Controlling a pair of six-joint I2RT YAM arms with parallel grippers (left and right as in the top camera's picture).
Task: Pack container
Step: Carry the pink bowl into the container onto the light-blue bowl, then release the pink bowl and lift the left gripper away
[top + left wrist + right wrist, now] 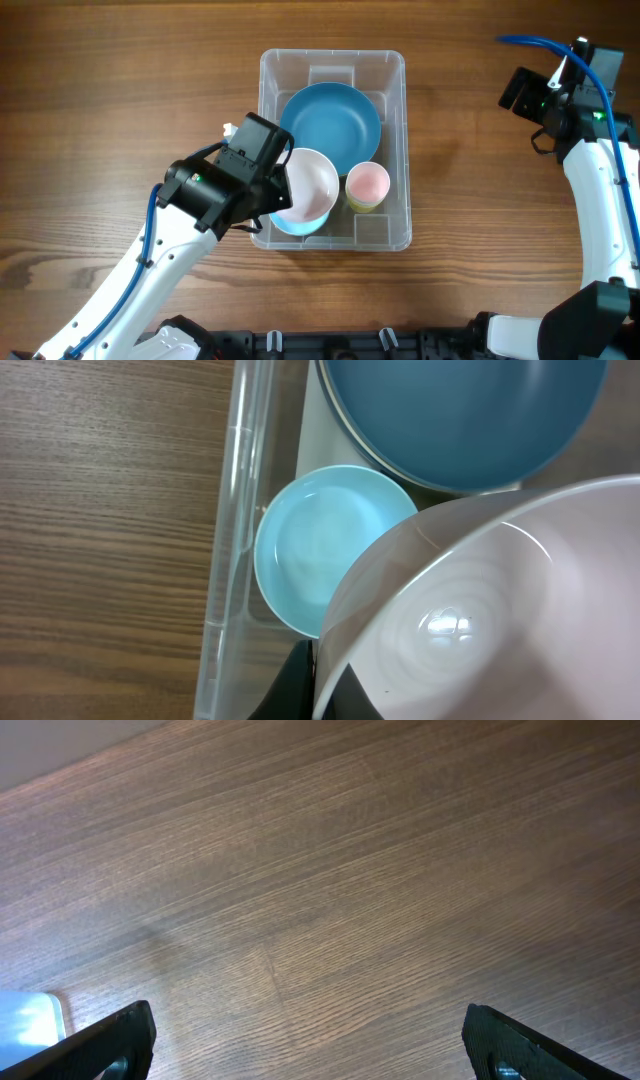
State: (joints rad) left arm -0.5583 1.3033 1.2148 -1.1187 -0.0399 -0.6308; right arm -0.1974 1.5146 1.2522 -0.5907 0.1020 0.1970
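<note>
Sitting at the middle of the wooden counter, the container is a clear rectangular bin with rounded corners, its long sides running away from the robot. Three pieces lie inside it. A large blue bowl fills the far half. A small light blue bowl sits in the near left corner, close against the bin's left wall. A pink cup with a yellowish outside stands upright in the near right part, just beside the big bowl's rim.

The left gripper reaches in over the bin's near left edge, its jaws clenched on the rim of a white bowl. That bowl hangs tilted, its mouth turned up and to the right, above the small light blue bowl and partly covering it in the overhead view. In the left wrist view the white bowl's rim crosses in front of both blue bowls, and two dark fingers show at its lower edge, one on each side of the rim. Whether the white bowl touches the small one beneath cannot be told.

The right gripper is well apart from the bin, near the far right of the counter. Its jaws are released and spread wide over bare wood, with nothing between them.
</note>
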